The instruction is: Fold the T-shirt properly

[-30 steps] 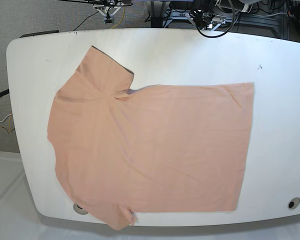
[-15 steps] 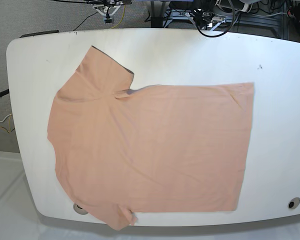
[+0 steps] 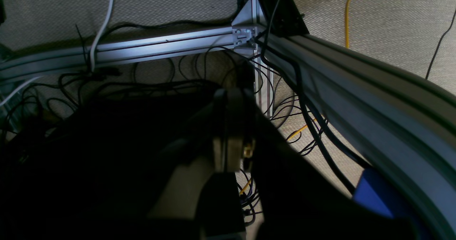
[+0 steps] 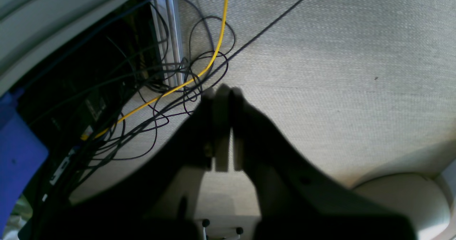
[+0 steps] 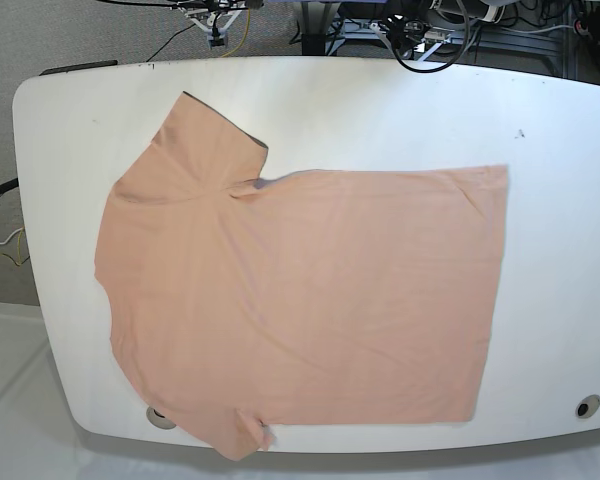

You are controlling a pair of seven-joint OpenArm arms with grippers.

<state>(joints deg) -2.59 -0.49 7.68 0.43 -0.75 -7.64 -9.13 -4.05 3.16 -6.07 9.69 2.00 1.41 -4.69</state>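
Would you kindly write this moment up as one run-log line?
T-shirt: spread flat on table, unfolded | left gripper: shut, empty, off table | right gripper: shut, empty, off table

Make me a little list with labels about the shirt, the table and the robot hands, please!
shirt: peach T-shirt, spread flat, unfolded
shirt direction: sleeves toward base view's left, hem toward right
table: white table, shirt's lower-left sleeve reaches its near edge
left gripper: shut, empty, over floor cables
right gripper: shut, empty, over carpet
folding: not started
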